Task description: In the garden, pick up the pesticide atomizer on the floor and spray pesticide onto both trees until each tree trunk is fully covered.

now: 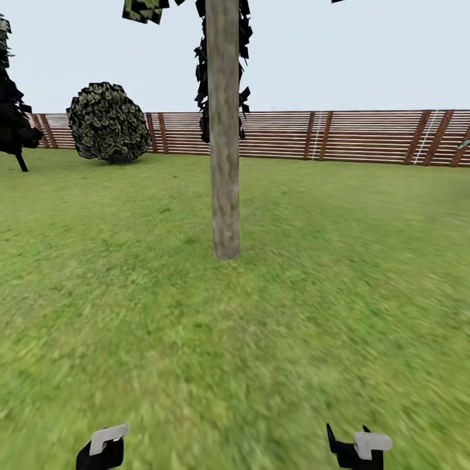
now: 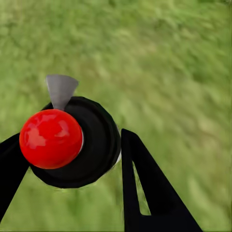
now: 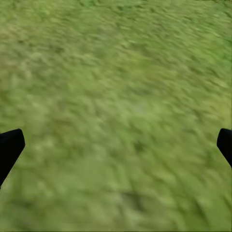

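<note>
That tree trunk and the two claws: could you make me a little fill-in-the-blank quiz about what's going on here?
1. The left claw is shut on the pesticide atomizer, whose round top is coloured ____.
2. The right claw is open and holds ____.
3. The tree trunk stands straight ahead on the ____, in front of the fence.
4. The rounded bush stands to the ____ of the trunk in the head view.

Missing words: red; nothing; grass; left
</note>
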{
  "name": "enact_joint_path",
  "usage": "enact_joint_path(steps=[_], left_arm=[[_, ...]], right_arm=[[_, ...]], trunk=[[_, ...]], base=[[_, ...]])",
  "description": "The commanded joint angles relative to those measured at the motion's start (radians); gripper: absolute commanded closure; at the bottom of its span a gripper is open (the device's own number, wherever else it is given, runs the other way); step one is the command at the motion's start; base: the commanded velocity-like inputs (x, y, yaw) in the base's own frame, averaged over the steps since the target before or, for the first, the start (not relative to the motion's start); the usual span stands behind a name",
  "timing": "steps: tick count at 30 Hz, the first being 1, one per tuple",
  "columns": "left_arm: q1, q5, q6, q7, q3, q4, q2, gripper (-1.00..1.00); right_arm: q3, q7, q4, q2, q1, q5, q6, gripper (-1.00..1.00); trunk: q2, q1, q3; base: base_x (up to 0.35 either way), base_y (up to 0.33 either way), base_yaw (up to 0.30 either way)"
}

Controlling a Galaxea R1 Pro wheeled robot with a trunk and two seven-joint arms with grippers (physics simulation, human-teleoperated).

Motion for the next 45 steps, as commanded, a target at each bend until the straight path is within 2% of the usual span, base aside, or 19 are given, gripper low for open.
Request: enact_joint_path(steps=[1, 21, 30, 45], left_arm=[[-0.001, 0.009, -0.003, -0.001, -0.002, 0.001, 0.0, 1.0], [-0.001, 0.01, -0.003, -0.001, -0.002, 0.001, -0.001, 1.0], [-0.001, 0.009, -0.003, -0.001, -0.002, 0.001, -0.001, 1.0], [-0.001, 0.01, -0.003, -0.001, -0.002, 0.001, -0.001, 1.0]], right_arm=[[-0.003, 0.0, 0.001, 0.0, -0.001, 0.001, -0.003, -1.0], [-0.003, 0.0, 0.001, 0.0, -0.001, 0.001, -0.003, -1.0], [-0.003, 0.0, 0.001, 0.0, -0.001, 0.001, -0.003, -1.0], [-0.003, 0.0, 0.001, 0.0, -0.001, 0.001, -0.003, -1.0]], trunk=[[0.0, 0.0, -0.001], [0.0, 0.0, -0.001], [0.0, 0.0, 0.005], [0.0, 0.0, 0.005]], base=[[0.338, 0.0, 0.0], [0.338, 0.0, 0.001], [0.338, 0.0, 0.13], [0.338, 0.0, 0.006]])
